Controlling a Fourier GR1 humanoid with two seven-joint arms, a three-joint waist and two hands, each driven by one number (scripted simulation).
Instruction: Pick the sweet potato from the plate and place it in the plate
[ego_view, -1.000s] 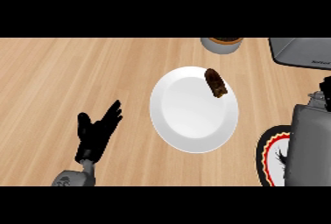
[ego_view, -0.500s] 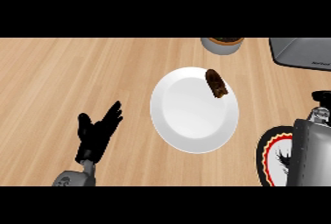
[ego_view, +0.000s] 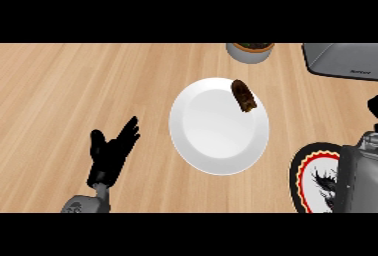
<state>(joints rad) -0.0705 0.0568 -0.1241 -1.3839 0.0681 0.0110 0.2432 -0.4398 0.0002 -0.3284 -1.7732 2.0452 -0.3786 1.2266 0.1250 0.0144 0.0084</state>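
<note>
From the head view, a wooden tabletop (ego_view: 88, 75) fills most of what can be seen, and a round white plate (ego_view: 214, 145) sits near the middle. The sweet potato (ego_view: 244, 95) lies on that plate, up near the rim at about 1 o'clock. It is small, dark brown and longer than it is wide, with a bumpy skin, and it slants a little. It is probably light and fairly hard, so it should not squash, but its rounded sides could roll or slip away on the smooth plate. The best spot to take hold of it looks like its middle, with fingers on one long side and the thumb on the other. The left hand (ego_view: 111, 152) rests at about 8 o'clock from the plate, well apart from it, with its fingers straight and spread and holding nothing. The right hand (ego_view: 373, 105) only peeks in at the edge at about 3 o'clock, above its big grey forearm (ego_view: 358, 180), and I cannot tell if its fingers are spread or curled. Under that arm, at about 4 o'clock, lies a second plate (ego_view: 314, 175) with a black, red and yellow pattern, which is likely where the sweet potato should go. A grey pot (ego_view: 249, 51) sits at about 1 o'clock, and a grey box-like thing (ego_view: 343, 60) is at 2 o'clock.
</note>
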